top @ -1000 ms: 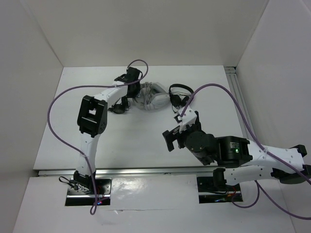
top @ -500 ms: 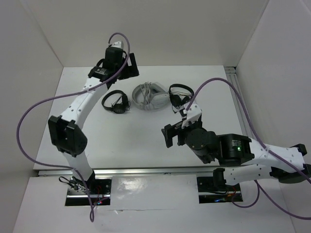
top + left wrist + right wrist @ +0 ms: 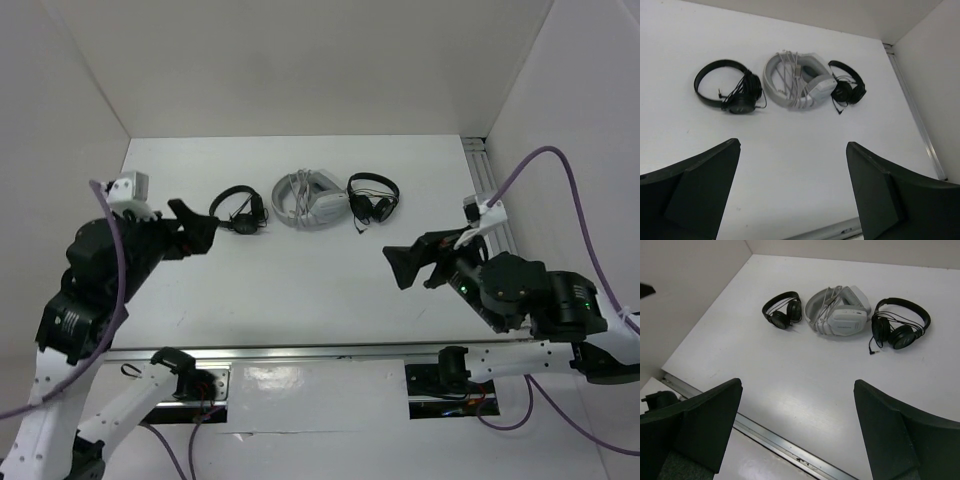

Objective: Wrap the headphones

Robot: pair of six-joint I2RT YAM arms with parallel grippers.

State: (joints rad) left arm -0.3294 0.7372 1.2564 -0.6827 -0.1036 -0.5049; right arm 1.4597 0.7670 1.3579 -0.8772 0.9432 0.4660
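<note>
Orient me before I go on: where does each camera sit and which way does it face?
Top external: fixed above and behind the bases, looking down at the table; both arms show, left pincer and right pincer open.
Left wrist: on the left arm, facing the far wall; left fingers frame the bottom corners.
Right wrist: on the right arm, facing the far-left corner; right fingers frame the bottom.
Shared: all three see the white headphones between left black headphones and right black headphones.

I'm seeing the headphones (image 3: 821,88) lying flat on the tabletop (image 3: 790,155), grey cable (image 3: 789,75) crossing the headband in loops. One black pair (image 3: 730,95) is sitting near one side, another black pair (image 3: 849,90) just beside the earcup. Left jaws are hanging wide apart, holding nothing.
</note>
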